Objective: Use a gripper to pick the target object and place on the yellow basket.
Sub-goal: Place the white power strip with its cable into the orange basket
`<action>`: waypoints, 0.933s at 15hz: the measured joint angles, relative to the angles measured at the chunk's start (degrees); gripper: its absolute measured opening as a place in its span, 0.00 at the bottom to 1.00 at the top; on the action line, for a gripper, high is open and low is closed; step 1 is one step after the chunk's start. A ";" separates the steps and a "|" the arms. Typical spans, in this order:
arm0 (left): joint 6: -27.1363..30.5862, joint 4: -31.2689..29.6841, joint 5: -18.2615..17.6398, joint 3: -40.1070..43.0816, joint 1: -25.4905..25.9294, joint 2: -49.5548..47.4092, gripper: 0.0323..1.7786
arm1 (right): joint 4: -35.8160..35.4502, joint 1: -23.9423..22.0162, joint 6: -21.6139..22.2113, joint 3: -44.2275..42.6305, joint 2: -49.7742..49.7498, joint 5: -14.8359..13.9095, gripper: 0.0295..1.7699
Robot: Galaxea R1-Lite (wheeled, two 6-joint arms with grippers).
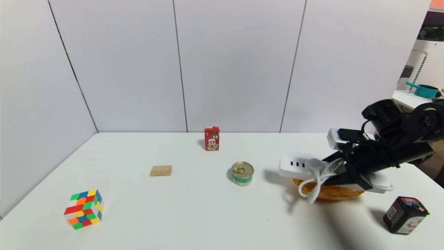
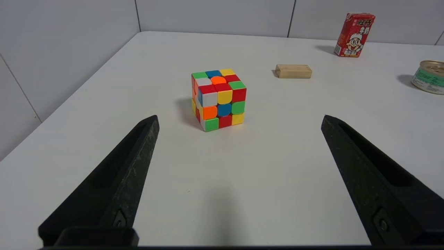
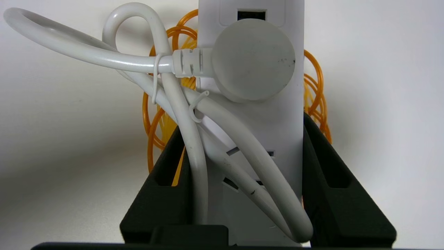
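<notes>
With your right gripper (image 3: 242, 166) clamped on the long white plastic power strip (image 1: 298, 166) above the orange-yellow woven wicker basket (image 1: 329, 192) at right, only lowering and release remain; left gripper (image 2: 239, 152) idles, fingers apart.

Bright, even overhead light across all three views, with soft shadows pooling at roughly nine o'clock of the tin can (image 1: 242, 173), the dark box (image 1: 405, 215) and the cube (image 2: 218, 99). Mild glare on the white table (image 1: 194, 208); slight bowing of wall seams toward the head view's edges. Soft focus on the round plug (image 3: 253, 59) and cord close to the right wrist lens.
</notes>
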 joint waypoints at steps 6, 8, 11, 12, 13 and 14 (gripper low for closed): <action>-0.02 0.02 0.02 0.00 0.00 0.00 0.95 | -0.02 0.00 0.49 -0.16 0.50 -0.05 0.66; -0.02 0.02 -0.02 0.00 0.00 0.00 0.95 | 0.02 0.00 0.84 -0.90 0.45 0.00 0.73; 0.00 0.02 0.00 0.00 0.00 0.00 0.95 | 0.06 0.00 2.22 -3.66 -0.20 0.15 0.81; -0.02 0.02 0.00 0.00 0.00 0.00 0.95 | 0.04 0.00 3.16 -5.14 -0.63 0.26 0.82; -0.02 0.00 0.00 0.00 0.00 0.00 0.95 | 0.04 0.04 4.71 -6.62 -1.34 0.37 0.84; -0.02 0.00 0.00 0.00 0.00 0.00 0.95 | 0.00 0.06 6.50 -8.02 -2.23 0.41 0.86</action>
